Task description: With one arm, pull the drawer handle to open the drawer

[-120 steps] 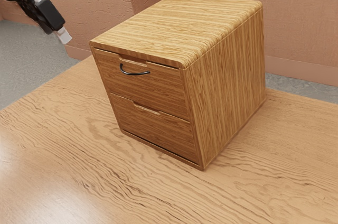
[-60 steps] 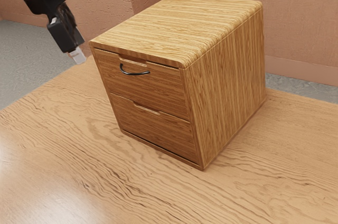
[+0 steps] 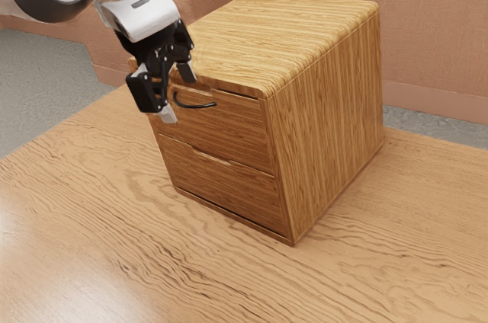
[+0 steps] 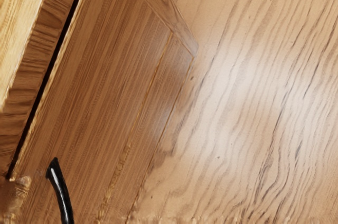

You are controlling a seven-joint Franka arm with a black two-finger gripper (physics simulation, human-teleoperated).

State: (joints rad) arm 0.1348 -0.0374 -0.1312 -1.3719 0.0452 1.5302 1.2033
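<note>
A wooden cabinet (image 3: 320,110) with two drawers stands on the table. The top drawer (image 3: 232,125) is flush with the cabinet front and carries a thin black curved handle (image 3: 197,104). My gripper (image 3: 178,97) hangs in front of that drawer's end on the exterior view's left, right at the near end of the handle. Its fingers (image 3: 166,112) stand apart, so it is open and holds nothing. In the wrist view the handle (image 4: 59,195) shows close under my hand against the drawer front (image 4: 105,102).
The lower drawer (image 3: 221,178) is shut and has a notch in its top edge for a pull. The wooden table (image 3: 114,247) spreads wide in front of the cabinet. A brown wall (image 3: 427,18) stands behind, with grey floor (image 3: 46,79) beyond the table on the exterior view's left.
My arm has swung down and toward the exterior view's right, from the upper left corner to the top drawer's handle. The drawers have not moved.
</note>
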